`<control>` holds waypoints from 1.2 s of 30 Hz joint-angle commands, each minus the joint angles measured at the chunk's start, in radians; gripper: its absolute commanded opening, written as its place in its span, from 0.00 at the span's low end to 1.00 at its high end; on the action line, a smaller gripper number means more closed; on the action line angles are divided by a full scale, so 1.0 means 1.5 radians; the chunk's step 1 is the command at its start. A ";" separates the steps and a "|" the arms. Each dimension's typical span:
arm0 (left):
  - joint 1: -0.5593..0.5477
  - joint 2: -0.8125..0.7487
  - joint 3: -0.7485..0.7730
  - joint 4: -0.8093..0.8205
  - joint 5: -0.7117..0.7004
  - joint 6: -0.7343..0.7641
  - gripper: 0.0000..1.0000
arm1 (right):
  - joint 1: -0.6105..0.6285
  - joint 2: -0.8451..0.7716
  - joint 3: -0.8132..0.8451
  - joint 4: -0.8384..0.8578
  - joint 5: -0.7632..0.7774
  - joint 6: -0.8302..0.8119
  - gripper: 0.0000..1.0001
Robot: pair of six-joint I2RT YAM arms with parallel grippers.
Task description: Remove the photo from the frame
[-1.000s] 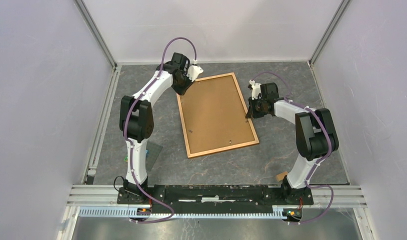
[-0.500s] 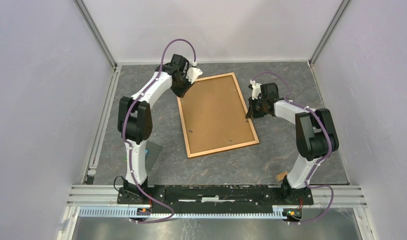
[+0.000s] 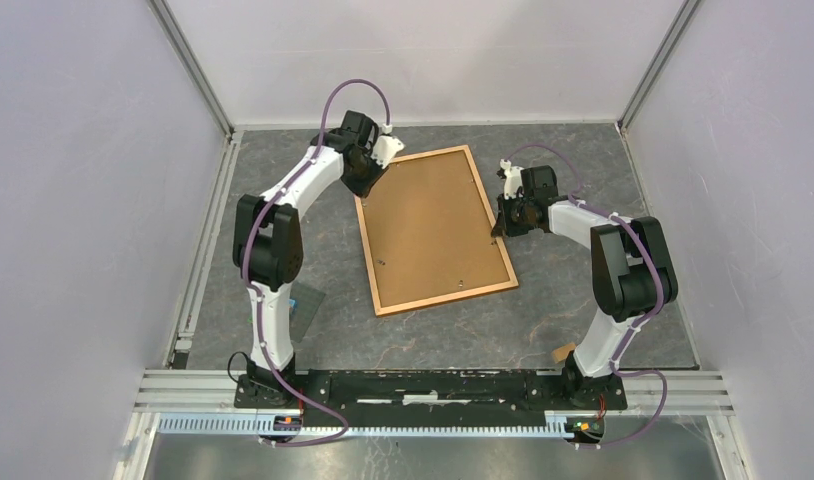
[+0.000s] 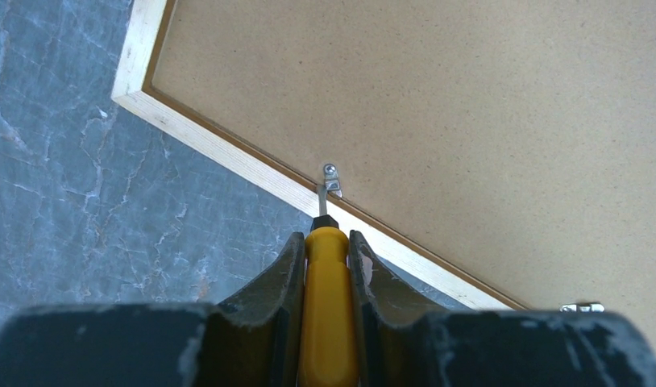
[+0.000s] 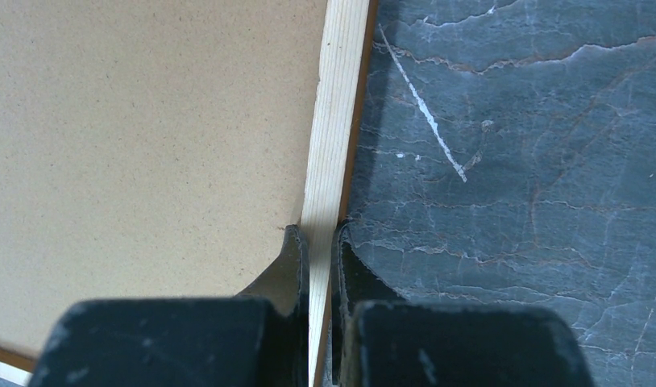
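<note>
The frame (image 3: 435, 225) lies face down on the table, its brown backing board (image 4: 470, 97) up. The photo is hidden beneath that board. My left gripper (image 3: 367, 172) is at the frame's far left edge, shut on a yellow-handled screwdriver (image 4: 329, 306). The screwdriver's tip touches a small metal clip (image 4: 330, 179) on the pale wooden border (image 4: 228, 153). My right gripper (image 3: 501, 226) is shut on the frame's right border (image 5: 337, 121), one finger on the board side and one on the table side (image 5: 318, 230).
A second clip (image 4: 583, 307) sits further along the same border. A small grey plate (image 3: 309, 303) lies by the left arm's base, and an orange-brown piece (image 3: 563, 352) by the right arm's base. Walls enclose the table on three sides.
My left gripper with the screwdriver has edged slightly nearer to my base at the frame's far corner. The right gripper and the frame have not moved.
</note>
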 commanded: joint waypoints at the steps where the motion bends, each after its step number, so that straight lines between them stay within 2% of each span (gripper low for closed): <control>1: -0.026 -0.031 -0.037 -0.022 0.082 -0.062 0.02 | 0.002 0.023 -0.033 -0.054 0.007 -0.012 0.00; 14: -0.057 -0.023 -0.034 0.014 0.078 -0.093 0.02 | 0.002 0.021 -0.035 -0.056 0.001 -0.015 0.00; 28: 0.008 -0.063 -0.039 -0.028 0.068 -0.043 0.02 | 0.002 0.020 -0.035 -0.058 -0.017 -0.034 0.00; 36: 0.009 -0.029 -0.026 0.016 0.049 -0.056 0.02 | 0.002 0.018 -0.036 -0.059 -0.021 -0.036 0.00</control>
